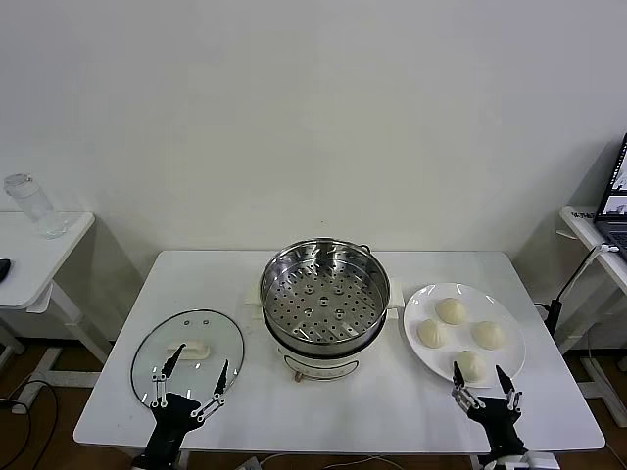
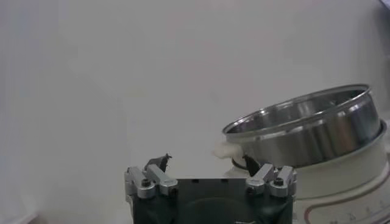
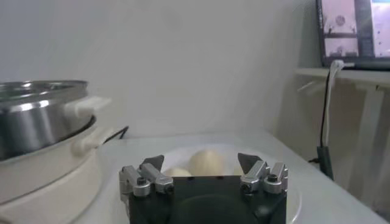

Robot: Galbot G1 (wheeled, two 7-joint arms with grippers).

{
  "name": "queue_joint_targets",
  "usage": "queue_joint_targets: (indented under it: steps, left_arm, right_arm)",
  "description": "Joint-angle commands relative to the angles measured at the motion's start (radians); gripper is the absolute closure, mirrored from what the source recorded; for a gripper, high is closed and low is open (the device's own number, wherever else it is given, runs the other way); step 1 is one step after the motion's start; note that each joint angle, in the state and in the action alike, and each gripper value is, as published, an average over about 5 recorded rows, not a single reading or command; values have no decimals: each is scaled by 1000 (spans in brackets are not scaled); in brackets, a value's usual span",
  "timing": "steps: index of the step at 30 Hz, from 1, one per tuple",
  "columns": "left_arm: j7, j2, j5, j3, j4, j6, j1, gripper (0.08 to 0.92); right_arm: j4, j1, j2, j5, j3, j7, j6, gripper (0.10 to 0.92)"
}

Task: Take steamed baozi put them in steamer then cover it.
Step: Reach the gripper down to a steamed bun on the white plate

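The shiny steel steamer (image 1: 324, 297) sits empty on its white pot base at the table's middle; it also shows in the left wrist view (image 2: 311, 131) and the right wrist view (image 3: 36, 115). Several cream-white baozi (image 1: 452, 311) lie on a white plate (image 1: 416, 305) to its right; two show in the right wrist view (image 3: 206, 162). The glass cover (image 1: 186, 354) with a white handle lies flat on the table at left. My left gripper (image 1: 189, 378) is open over the cover's near edge. My right gripper (image 1: 485, 380) is open at the plate's near edge, close to the nearest baozi (image 1: 470, 365).
A side table with a glass jar (image 1: 31, 206) stands at far left. Another side table with a laptop (image 1: 615, 201) and cables stands at far right. The white table (image 1: 333, 401) ends below both grippers.
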Motion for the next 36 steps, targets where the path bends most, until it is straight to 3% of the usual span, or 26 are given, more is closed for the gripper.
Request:
queue_joint_targets:
  steps: [1, 10, 17, 21, 29, 32, 36]
  left_arm:
    - [1, -2, 6, 6, -5, 0, -1, 177]
    - [1, -6, 9, 5, -14, -5, -1, 177]
    - [1, -9, 11, 7, -17, -11, -5, 177]
    - [1, -9, 12, 8, -20, -13, -3, 177]
    - [1, -9, 13, 14, -31, -11, 3, 177]
    - [1, -11, 14, 15, -33, -10, 7, 177]
    - [0, -13, 16, 14, -38, -8, 16, 177]
  right_arm:
    - [-30, 274, -132, 127, -4, 39, -142, 203]
    - [-283, 811, -391, 365, -335, -78, -219, 203]
    - [-560, 1209, -497, 384, -706, -442, -214, 203]
    - [-689, 1392, -533, 269, -912, -747, -209, 203]
    - [-987, 1684, -477, -162, -1133, -1381, -97, 203]
    - [-1067, 1736, -428, -348, -1149, -1503, -46, 203]
    - [-1127, 1766, -355, -508, -1162, -1551, -8, 203]
